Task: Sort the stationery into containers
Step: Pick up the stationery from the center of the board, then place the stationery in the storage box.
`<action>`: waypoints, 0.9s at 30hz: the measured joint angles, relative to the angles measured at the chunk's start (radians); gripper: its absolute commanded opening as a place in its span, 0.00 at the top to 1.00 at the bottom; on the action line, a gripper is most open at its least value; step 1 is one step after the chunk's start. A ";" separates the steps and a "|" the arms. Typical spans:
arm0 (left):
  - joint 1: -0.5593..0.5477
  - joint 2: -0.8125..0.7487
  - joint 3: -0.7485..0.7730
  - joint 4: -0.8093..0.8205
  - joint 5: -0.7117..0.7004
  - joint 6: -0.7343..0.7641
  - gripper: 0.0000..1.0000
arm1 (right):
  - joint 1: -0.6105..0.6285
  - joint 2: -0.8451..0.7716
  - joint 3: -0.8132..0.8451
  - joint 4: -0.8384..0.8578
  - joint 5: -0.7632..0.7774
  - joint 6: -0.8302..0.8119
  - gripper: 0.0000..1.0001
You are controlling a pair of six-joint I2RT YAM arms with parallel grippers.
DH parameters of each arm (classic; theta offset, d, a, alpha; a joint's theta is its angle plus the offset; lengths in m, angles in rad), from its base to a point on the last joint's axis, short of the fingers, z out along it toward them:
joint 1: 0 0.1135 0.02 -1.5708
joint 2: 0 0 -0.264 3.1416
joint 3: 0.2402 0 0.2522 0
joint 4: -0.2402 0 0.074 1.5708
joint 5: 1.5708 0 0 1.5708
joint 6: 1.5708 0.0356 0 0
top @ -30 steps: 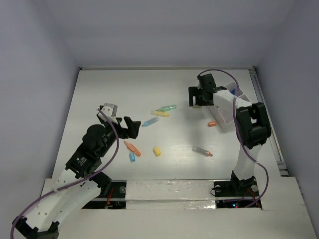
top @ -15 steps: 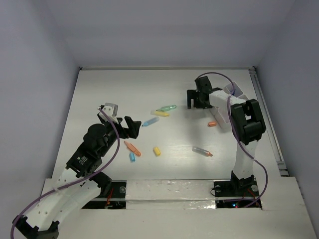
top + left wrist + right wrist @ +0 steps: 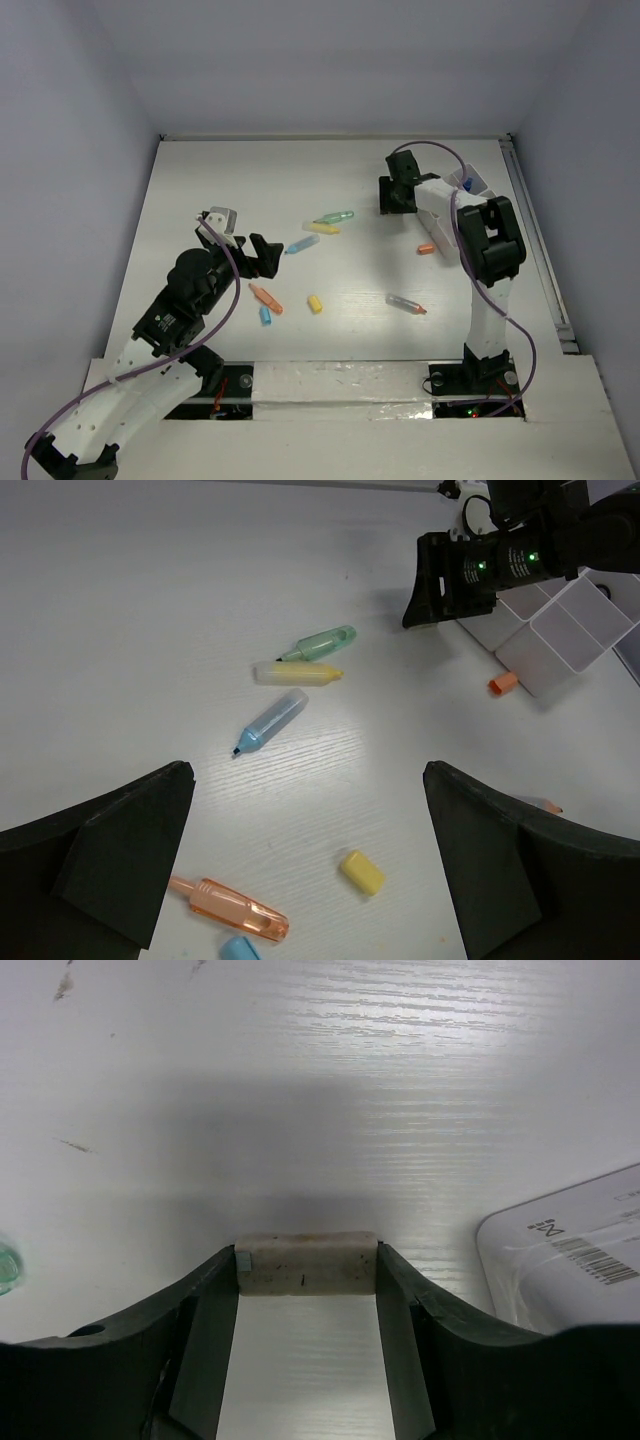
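Observation:
My right gripper (image 3: 307,1278) is shut on a dirty white eraser-like block (image 3: 306,1263), low over the table just left of the clear-white divided tray (image 3: 570,1252). In the top view the right gripper (image 3: 391,197) is beside the tray (image 3: 472,183), which the arm mostly hides. My left gripper (image 3: 266,256) is open and empty above loose pieces: a green pen (image 3: 320,643), a yellow pen (image 3: 297,672), a blue pen (image 3: 270,721), an orange pen (image 3: 230,909), a yellow cap (image 3: 362,872) and a blue cap (image 3: 238,950).
An orange cap (image 3: 426,249) lies by the tray's near left side. A grey pen with an orange tip (image 3: 405,303) lies in front of the right arm. Walls close the table at the back and both sides.
My right arm has swung a little left and its wrist has turned down toward the table beside the tray. The left arm and the loose pieces have not moved.

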 measured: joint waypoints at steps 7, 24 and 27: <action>0.000 0.000 0.000 0.000 0.000 0.000 0.01 | 0.013 -0.083 -0.063 0.018 0.019 -0.003 0.56; 0.000 -0.003 0.000 0.000 0.000 0.000 0.01 | -0.040 -0.345 -0.133 0.003 0.266 -0.044 0.53; 0.000 -0.003 0.000 0.000 0.001 0.000 0.01 | -0.053 -0.336 -0.138 -0.016 0.302 -0.050 0.50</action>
